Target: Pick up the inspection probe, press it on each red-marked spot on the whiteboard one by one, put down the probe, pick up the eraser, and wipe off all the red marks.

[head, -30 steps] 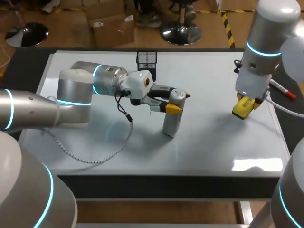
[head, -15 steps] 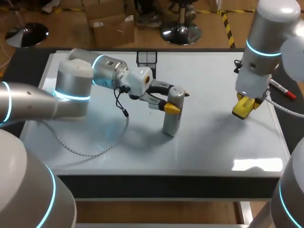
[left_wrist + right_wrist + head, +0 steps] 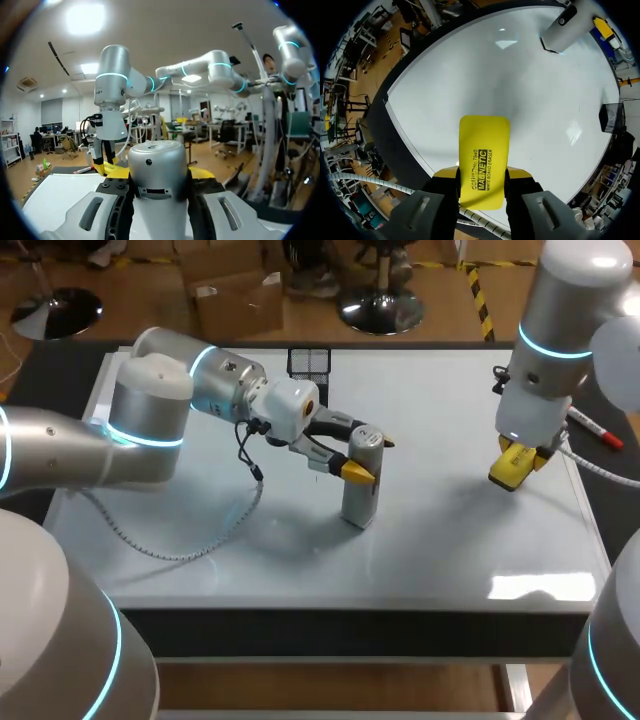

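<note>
Left tool clamps the upright probe on the whiteboard. Right tool grips the eraser. A mesh basket stands behind.

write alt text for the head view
The left pincer grips a grey probe upright at the middle of a whiteboard. The right pincer holds a yellow eraser over the board's right side; a black mesh holder stands at the far edge.
</note>
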